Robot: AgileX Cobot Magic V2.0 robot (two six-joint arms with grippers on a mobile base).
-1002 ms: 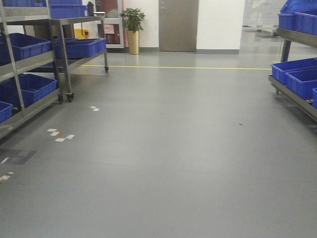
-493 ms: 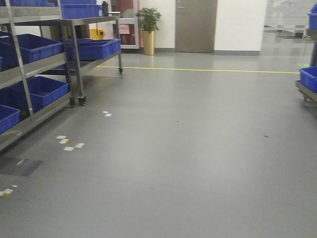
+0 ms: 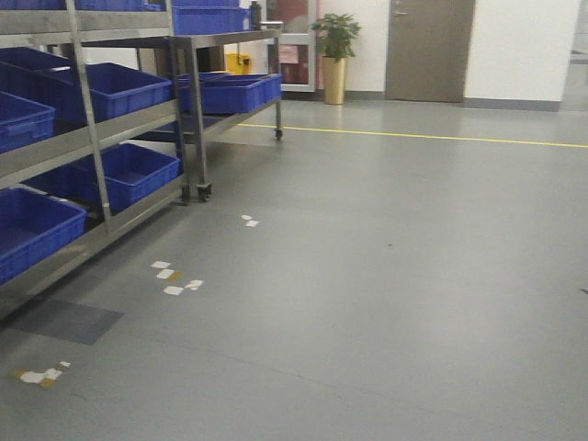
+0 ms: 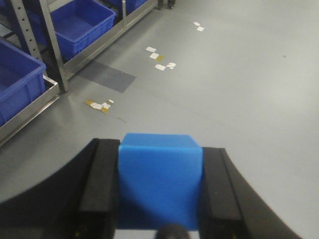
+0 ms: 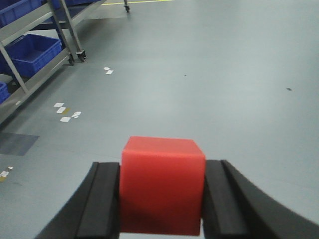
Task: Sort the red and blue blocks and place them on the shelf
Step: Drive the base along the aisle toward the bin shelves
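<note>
1. While the blue block (image 4: 160, 174) is clamped between the two black pads of the left gripper (image 4: 159, 196), it is held above the grey floor (image 4: 249, 89).
2. The red block (image 5: 162, 181) is grasped likewise by the right gripper (image 5: 162, 199), a pad pressed against each side.
3. The shelf (image 3: 90, 129) is seen at the left, well apart from both blocks, with dark-blue bins (image 3: 129, 170) set on its tiers.

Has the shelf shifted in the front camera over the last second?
Yes. The shelf slid right in frame, along with the door; the view swung left.
</note>
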